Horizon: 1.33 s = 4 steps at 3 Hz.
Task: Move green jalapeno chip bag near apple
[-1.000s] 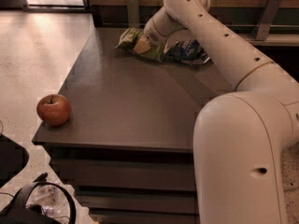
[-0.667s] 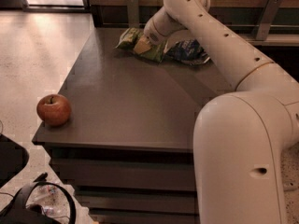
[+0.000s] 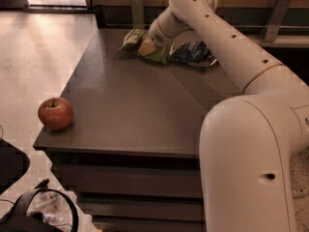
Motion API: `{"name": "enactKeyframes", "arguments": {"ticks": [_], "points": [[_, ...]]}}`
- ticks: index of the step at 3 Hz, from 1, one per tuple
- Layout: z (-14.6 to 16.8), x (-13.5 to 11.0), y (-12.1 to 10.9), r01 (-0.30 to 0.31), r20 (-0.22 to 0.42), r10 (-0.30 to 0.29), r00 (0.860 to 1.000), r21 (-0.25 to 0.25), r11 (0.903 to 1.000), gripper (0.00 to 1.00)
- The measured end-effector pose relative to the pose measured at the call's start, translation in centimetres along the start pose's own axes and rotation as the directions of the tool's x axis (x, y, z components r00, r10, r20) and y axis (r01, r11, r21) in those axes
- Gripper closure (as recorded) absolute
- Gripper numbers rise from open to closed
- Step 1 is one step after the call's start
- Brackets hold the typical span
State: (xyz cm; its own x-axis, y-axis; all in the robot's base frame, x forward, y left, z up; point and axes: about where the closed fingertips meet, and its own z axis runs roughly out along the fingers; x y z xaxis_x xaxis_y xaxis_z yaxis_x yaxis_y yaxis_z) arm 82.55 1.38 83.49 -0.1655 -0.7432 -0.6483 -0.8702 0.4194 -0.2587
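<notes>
The green jalapeno chip bag [image 3: 136, 41] lies at the far side of the dark table [image 3: 135, 105], crumpled, partly under the arm's end. The gripper [image 3: 150, 44] is down on the bag's middle, at the end of the white arm that reaches over the table from the right. The red apple [image 3: 55, 113] stands at the table's near left corner, far from the bag and the gripper.
A dark blue-and-white chip bag [image 3: 194, 53] lies right beside the green one, to its right. The white arm [image 3: 251, 129] fills the right side of the view. A wall with metal brackets runs behind the table. Black gear and cables [image 3: 34, 211] lie on the floor at lower left.
</notes>
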Motion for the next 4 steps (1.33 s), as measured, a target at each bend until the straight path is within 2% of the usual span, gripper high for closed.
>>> {"name": "enactKeyframes", "arguments": {"ticks": [4], "points": [[-0.04, -0.03, -0.01, 0.000, 0.000, 0.000, 1.000, 0.000, 1.0000, 1.00]]}}
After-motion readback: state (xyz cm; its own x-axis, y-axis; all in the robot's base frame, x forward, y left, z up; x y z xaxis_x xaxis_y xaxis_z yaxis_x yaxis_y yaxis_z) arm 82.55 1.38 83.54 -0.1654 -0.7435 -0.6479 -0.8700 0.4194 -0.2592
